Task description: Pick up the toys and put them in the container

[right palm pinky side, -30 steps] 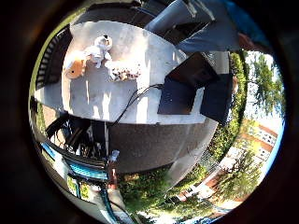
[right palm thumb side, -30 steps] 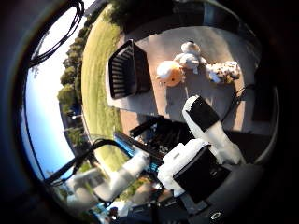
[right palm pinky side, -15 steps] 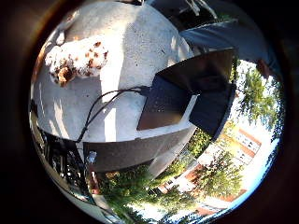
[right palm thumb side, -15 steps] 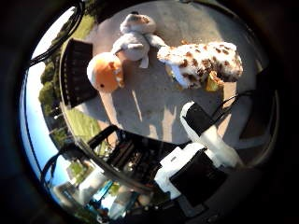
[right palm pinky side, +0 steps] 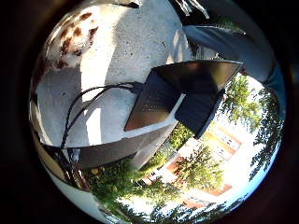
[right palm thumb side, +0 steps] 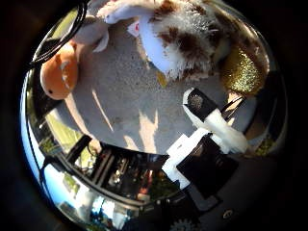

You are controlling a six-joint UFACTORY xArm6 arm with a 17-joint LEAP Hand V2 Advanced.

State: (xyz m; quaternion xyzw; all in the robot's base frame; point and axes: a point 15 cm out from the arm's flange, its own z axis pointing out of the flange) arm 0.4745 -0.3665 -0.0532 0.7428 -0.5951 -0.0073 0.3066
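In the right thumb side palm view a brown-and-white spotted plush toy [right palm thumb side: 188, 38] lies on the grey table [right palm thumb side: 125, 101], close under the palm. A shiny gold part [right palm thumb side: 241, 69] shows beside it. An orange round toy [right palm thumb side: 60, 69] and a pale plush toy [right palm thumb side: 108, 13] lie further along the table. A dark edge past the orange toy may be the black container [right palm thumb side: 37, 104]. My hand [right palm thumb side: 207, 140] hangs above the table with one white and black finger straight, holding nothing. The right little finger side palm view shows the spotted toy [right palm pinky side: 75, 37] at the table's end.
An open black laptop [right palm pinky side: 182, 89] sits at the table's edge [right palm pinky side: 112, 131] in the right little finger side palm view. Black metal furniture [right palm thumb side: 125, 168] stands beside the table. Grass, trees and buildings lie beyond.
The hand has dropped closer to the table and towards the spotted toy, which now fills much more of the thumb side view. The toys themselves have not moved.
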